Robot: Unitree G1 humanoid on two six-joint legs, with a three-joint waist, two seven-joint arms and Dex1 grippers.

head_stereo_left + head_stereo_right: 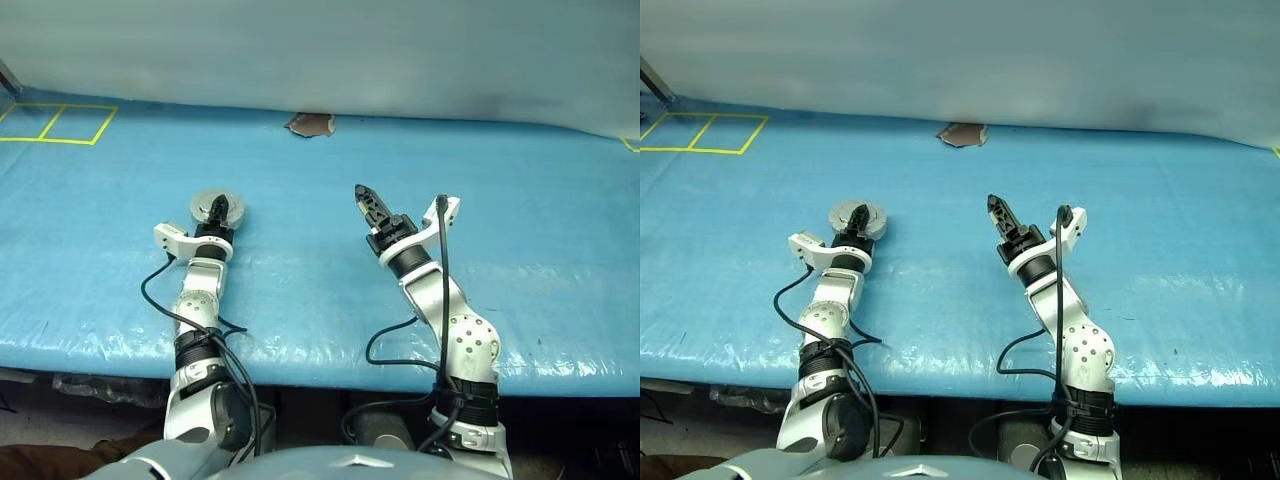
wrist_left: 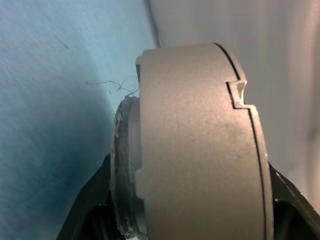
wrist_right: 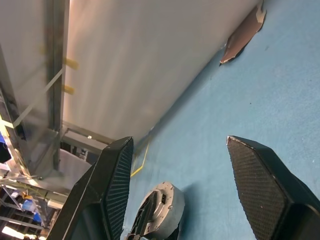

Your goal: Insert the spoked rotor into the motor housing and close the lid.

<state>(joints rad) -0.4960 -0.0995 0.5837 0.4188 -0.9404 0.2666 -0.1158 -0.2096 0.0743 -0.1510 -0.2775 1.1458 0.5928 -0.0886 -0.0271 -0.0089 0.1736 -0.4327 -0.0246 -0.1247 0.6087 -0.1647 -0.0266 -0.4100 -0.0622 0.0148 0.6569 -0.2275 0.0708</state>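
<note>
While both arms reach out over the blue sheet, the readings are these.

Work surface: blue table cover [image 1: 520,300] spans the whole middle band of the head views; a pale wall runs across the top.
Left gripper [image 1: 215,212]: left of centre in the left eye view, its black fingers clamped on a round silver assembly.
Motor housing [image 1: 218,208]: left of centre, at the tip of the left arm, sitting at the level of the blue cover; whether it rests on the cover cannot be told.
Housing orientation: in the left wrist view the housing [image 2: 200,150] shows edge-on as a thick silver drum with a stepped seam near one face; a black finger lies on each flat side, so the drum's axis runs from finger to finger, across the grip rather than along it.
Second look: the right wrist view shows the same round silver part [image 3: 160,207] low in the frame, tilted up on its rim between the left fingers.
Lid and spoked rotor: cannot be told apart from the housing in these views.
Right gripper [image 1: 368,207]: just right of centre, raised above the cover, pointing toward the upper left of the frame.
Right jaws: wide apart, nothing between them.
Separation: right gripper well apart from the housing.
Markings: yellow tape squares [image 1: 60,122] upper left; torn brown patch [image 1: 311,124] upper centre, at the wall's foot.
</note>
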